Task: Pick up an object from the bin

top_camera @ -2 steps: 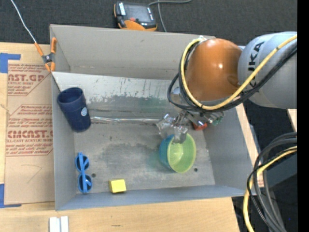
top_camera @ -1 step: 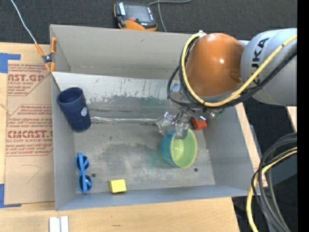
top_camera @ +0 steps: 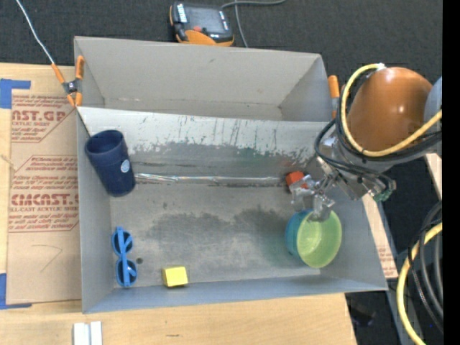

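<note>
Here, tool (top_camera: 317, 204) over green bowl (top_camera: 320, 243), right end of bin (top_camera: 215, 77)

From my remote station this reads as a robotics lab: the arm (top_camera: 388, 106), orange-capped and wrapped in cables, leans over a scuffed grey metal bin (top_camera: 201, 77) on a pale wooden desk (top_camera: 237, 318), with dark carpet (top_camera: 359, 13), a loose white cable (top_camera: 32, 24) and a yellow-and-black device (top_camera: 201, 24) around it.

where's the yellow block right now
In the camera view the yellow block lies on the bin floor toward the lower left corner, just right of the blue toy glasses and well left of the green bowl.
</note>
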You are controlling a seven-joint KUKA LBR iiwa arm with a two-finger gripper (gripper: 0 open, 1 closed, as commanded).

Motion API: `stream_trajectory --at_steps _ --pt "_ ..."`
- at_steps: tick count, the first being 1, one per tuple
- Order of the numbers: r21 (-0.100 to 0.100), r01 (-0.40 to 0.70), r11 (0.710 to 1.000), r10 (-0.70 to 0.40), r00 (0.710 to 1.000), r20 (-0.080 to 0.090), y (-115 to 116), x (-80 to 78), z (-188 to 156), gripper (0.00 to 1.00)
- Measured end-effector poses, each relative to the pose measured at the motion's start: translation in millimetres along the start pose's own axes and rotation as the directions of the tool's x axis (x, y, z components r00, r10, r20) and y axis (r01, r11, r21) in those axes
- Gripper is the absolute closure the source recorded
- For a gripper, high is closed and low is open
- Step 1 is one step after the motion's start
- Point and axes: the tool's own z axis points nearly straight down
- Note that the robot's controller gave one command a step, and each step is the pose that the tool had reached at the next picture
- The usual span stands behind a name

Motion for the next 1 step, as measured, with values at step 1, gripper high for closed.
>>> stream_trajectory --at_steps 1 --pt "0.001 -0.022 1.0 0.022 1.0 0.004 3.3 0.3 -22.5 1.0"
